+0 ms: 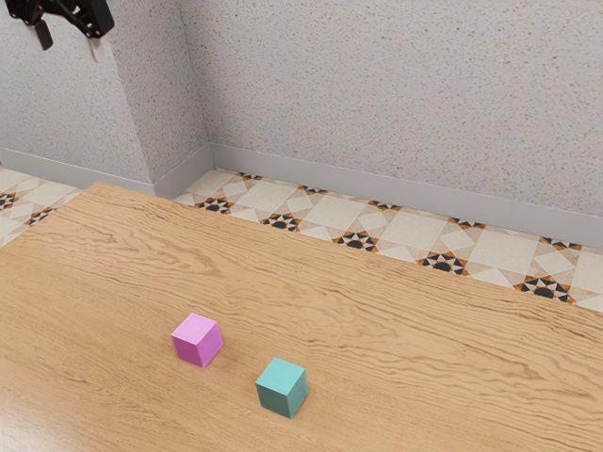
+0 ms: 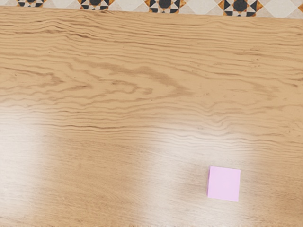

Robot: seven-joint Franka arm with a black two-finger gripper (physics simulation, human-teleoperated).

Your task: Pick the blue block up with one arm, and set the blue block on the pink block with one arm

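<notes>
A teal-blue block [image 1: 282, 386] rests on the wooden table [image 1: 396, 311], close to its front edge. Just to the exterior view's left of it, and a little farther back, sits a pink block [image 1: 197, 339], apart from the blue one. My gripper [image 1: 68, 41] hangs high in the upper left corner, far above and behind both blocks. Its fingers stand apart, open, with nothing between them. In the wrist view the pink block [image 2: 224, 183] lies far below my hand on the wooden table [image 2: 142, 94].
Beyond the table's back edge lies a patterned tile floor [image 1: 396, 231], bounded by grey speckled walls [image 1: 377, 85]. A wall corner juts out at the exterior view's left [image 1: 155, 94]. The floor tiles also edge the wrist view [image 2: 165, 4].
</notes>
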